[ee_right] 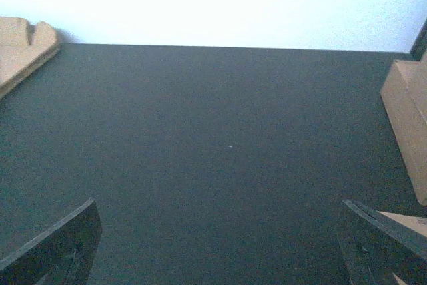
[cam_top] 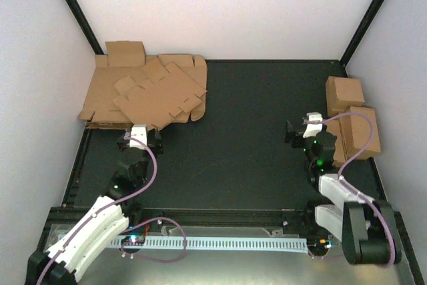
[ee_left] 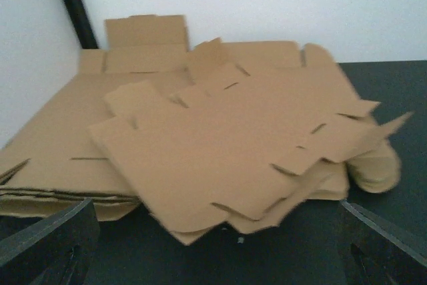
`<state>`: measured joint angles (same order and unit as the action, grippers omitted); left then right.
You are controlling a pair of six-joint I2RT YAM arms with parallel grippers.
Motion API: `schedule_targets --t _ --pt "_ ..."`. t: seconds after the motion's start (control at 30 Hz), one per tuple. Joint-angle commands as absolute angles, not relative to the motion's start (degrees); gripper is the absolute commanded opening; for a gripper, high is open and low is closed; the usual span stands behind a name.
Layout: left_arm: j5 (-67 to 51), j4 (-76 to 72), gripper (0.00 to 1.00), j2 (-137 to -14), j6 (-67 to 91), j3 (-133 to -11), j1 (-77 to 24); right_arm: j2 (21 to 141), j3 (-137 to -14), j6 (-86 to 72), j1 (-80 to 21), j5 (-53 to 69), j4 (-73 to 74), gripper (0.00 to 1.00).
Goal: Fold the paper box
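Observation:
No single paper box piece lies apart on the mat; it is out of view. A heap of flat brown die-cut cardboard sheets (cam_top: 143,91) lies at the back left. My left gripper (cam_top: 140,139) is open and empty, well above the mat just in front of the heap's near edge. In the left wrist view the heap (ee_left: 213,145) fills the frame, and the left gripper (ee_left: 220,258) has its fingers spread wide. My right gripper (cam_top: 298,131) is open and empty over bare mat at the right. It shows the same in the right wrist view (ee_right: 220,251).
Three folded brown cardboard cuboids (cam_top: 345,93) (cam_top: 360,131) stand at the right edge, next to the right arm; one shows in the right wrist view (ee_right: 407,105). The heap's corner (ee_right: 20,48) shows at that view's far left. White walls and black frame posts enclose the dark mat (cam_top: 247,131).

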<state>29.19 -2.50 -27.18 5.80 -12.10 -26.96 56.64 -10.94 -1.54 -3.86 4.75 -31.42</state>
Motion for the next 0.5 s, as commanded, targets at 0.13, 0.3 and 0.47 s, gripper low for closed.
schedule_targets --t 0.13,0.3,0.47 --pt "29.30 -32.24 0.99 -39.08 -1.40 -4.77 -17.38 70.39 -15.97 2.33 -0.45 7.63 -49.31 0.99" --pt "20.82 -45.10 0.99 -50.71 -3.96 -4.72 -11.14 78.34 -15.38 1.54 1.06 8.01 -58.39 0.99" --pt "15.92 -54.16 0.99 -60.31 -4.63 -6.94 -8.32 80.39 -15.74 0.76 1.50 7.28 -59.33 0.99"
